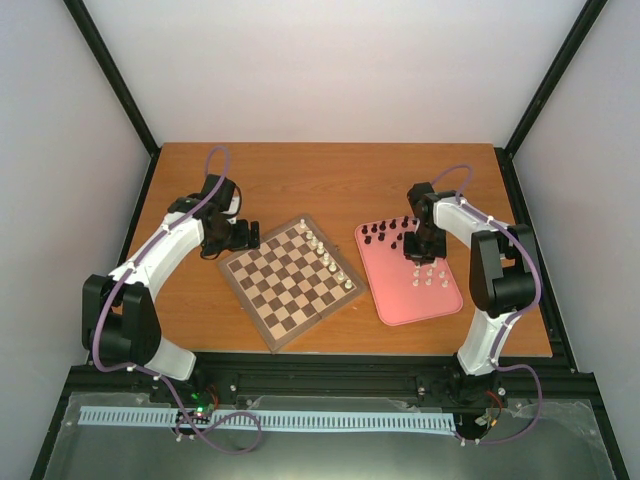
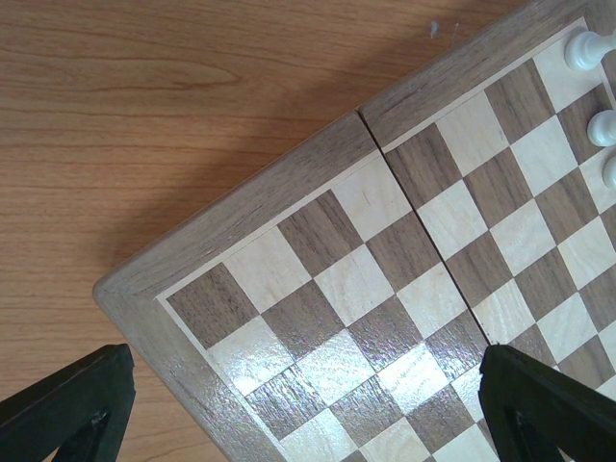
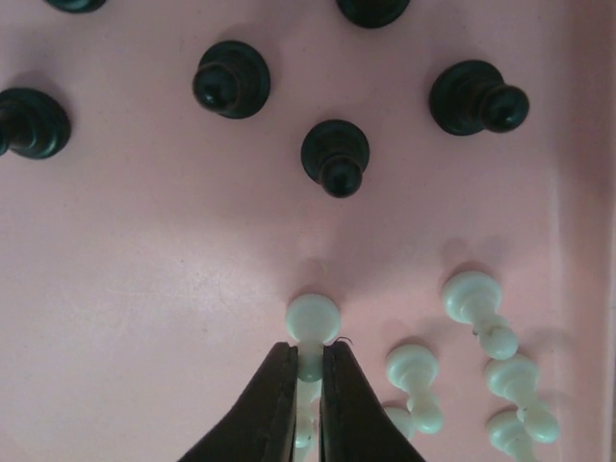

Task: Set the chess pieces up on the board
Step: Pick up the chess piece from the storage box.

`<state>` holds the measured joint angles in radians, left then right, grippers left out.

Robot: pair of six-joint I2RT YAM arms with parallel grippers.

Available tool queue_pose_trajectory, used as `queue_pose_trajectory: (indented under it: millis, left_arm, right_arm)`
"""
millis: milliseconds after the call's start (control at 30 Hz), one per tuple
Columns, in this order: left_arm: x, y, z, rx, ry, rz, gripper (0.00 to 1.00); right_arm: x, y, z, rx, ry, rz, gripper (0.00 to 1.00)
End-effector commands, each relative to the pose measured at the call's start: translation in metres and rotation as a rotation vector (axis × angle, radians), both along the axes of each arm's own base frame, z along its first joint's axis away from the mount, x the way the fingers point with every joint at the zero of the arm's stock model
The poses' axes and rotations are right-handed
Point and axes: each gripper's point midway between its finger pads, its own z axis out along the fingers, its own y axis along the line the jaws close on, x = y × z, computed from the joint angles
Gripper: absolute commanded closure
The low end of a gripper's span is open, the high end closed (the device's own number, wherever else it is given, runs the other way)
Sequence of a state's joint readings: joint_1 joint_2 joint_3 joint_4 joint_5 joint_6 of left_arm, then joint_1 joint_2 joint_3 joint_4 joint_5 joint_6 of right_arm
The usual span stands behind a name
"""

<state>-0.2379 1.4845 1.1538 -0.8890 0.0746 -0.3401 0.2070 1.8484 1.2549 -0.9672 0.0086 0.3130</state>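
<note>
The board (image 1: 290, 282) lies mid-table with a row of white pieces (image 1: 330, 258) along its right side. The pink tray (image 1: 384, 290) to its right holds black pieces (image 1: 385, 231) at the back and white pieces (image 1: 430, 279) at the front. My right gripper (image 3: 309, 361) is over the tray, shut on a white piece (image 3: 312, 318). Black pieces (image 3: 335, 154) stand beyond it and more white pieces (image 3: 416, 373) to its right. My left gripper (image 1: 240, 236) hovers open and empty over the board's left corner (image 2: 144, 289); its dark fingertips (image 2: 77, 404) show at both bottom edges.
The wooden table (image 1: 330, 180) extends behind the board and the tray. In the left wrist view three white pieces (image 2: 602, 125) stand at the board's far right edge. Black frame posts (image 1: 110, 80) stand at the table's back corners.
</note>
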Motion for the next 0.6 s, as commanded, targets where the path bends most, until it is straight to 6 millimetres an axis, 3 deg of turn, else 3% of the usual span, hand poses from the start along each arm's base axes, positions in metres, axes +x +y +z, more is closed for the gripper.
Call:
queue_pose_trajectory:
  millis: [0,200,367,567]
  left_arm:
    - [0.001,0.000,0.007,0.010,-0.020,-0.016,0.00]
    - [0.002,-0.001,0.009,0.006,-0.023,-0.016,0.00]
    - [0.002,-0.001,0.009,0.005,-0.025,-0.014,0.00]
    - [0.002,-0.002,0.009,-0.002,-0.026,-0.017,0.00]
  right_arm:
    - [0.001,-0.005,-0.004,-0.010,0.002,-0.011,0.97]
    - [0.002,-0.008,0.005,-0.027,-0.020,-0.012,0.97]
    - [0.010,0.000,0.039,0.012,-0.092,-0.016,0.97]
    - [0.017,0.024,0.078,0.047,-0.154,0.027,0.97]
